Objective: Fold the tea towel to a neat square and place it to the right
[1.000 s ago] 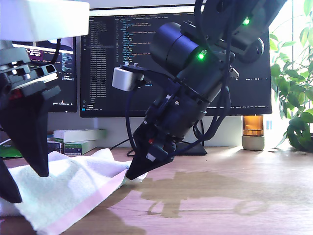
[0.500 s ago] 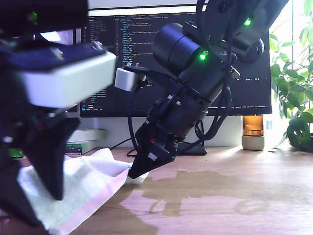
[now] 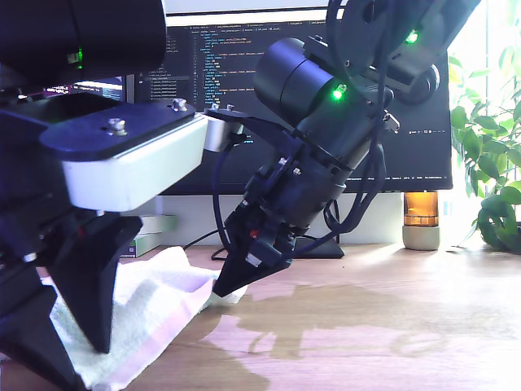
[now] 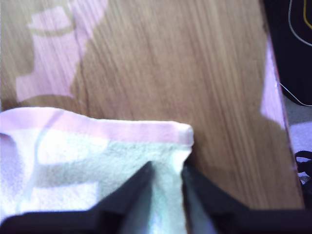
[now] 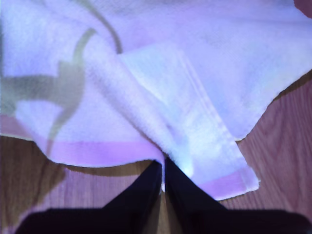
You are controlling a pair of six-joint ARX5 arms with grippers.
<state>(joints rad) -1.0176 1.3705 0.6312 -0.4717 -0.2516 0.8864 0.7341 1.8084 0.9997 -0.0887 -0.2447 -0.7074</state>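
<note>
As my first gripper (image 4: 165, 176) swings in close to the exterior camera, filling the exterior view's left where a second ago it sat at the edge, the tea towel (image 3: 155, 303) lies rumpled on the wooden desk (image 3: 391, 326) at that same side, its pink stripe toward the front. The jaws of this gripper stand a little apart, straddling a ridge of cloth just behind the striped corner, not yet closed on it. My second gripper (image 5: 163, 168), the one reaching down before the monitor (image 3: 203, 81), has hardly stirred in that time; its jaws are pressed together on a raised fold at the towel's edge nearest the middle of the desk. By my reading, one corner is held and the other is about to be taken, so the fold itself has yet to begin and the towel is nowhere near square.
</note>
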